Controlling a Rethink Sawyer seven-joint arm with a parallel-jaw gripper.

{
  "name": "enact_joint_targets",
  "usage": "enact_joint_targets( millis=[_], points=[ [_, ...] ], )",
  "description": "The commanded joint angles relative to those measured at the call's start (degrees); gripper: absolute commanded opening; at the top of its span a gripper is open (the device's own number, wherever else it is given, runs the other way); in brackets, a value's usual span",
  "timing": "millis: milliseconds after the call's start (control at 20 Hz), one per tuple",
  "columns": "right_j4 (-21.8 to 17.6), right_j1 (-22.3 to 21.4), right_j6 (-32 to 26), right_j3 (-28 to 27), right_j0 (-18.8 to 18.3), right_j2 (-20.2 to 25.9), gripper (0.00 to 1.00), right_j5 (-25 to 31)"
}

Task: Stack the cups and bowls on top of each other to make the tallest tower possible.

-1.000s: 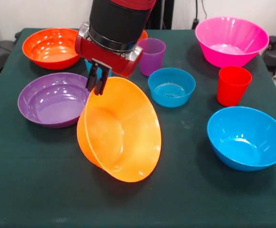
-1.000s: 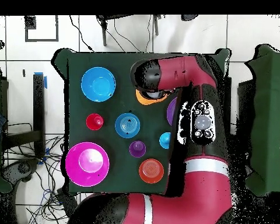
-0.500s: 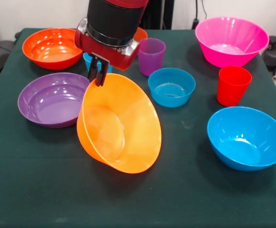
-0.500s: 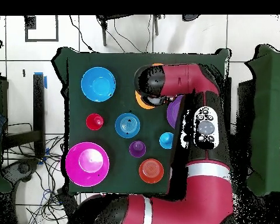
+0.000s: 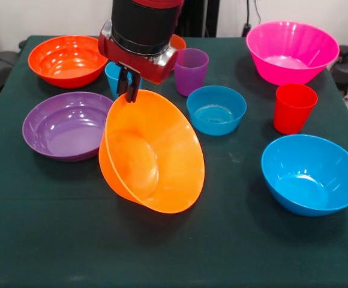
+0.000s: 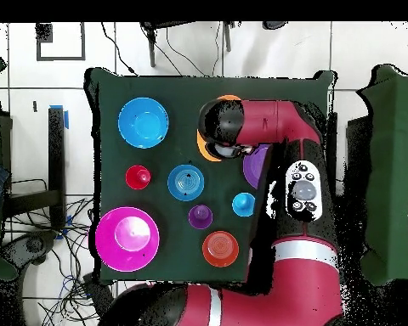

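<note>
Dark green table [image 5: 36,240], white tiled floor [image 6: 37,93]

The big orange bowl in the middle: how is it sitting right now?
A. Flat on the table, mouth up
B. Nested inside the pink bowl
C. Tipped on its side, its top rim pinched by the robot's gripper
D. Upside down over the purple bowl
C: the front view shows the orange bowl tilted steeply, mouth sideways, with the gripper closed on its upper rim.
</note>
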Motion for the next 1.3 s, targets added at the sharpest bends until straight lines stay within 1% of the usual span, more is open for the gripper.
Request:
enact_joint_targets(
  millis=[50, 300, 450, 600, 800, 1300],
  points=[
    [2.43, 3.12, 6.54, 4.76, 2.76, 1.45, 0.0, 2.31],
    [3.45, 2.96, 6.38, 5.33, 3.31, 0.36, 0.0, 1.79],
    [3.77, 2.78, 5.12, 5.3, 3.4, -0.26, 0.0, 2.33],
    [4.11, 1.55, 4.8, 6.83, 3.8, -1.06, 0.0, 1.81],
    [4.43, 1.01, 4.34, 6.95, 4.27, -1.89, 0.0, 2.28],
    [4.97, 0.23, 3.28, 8.66, 3.9, -2.47, 0.0, 1.0]
  ],
)
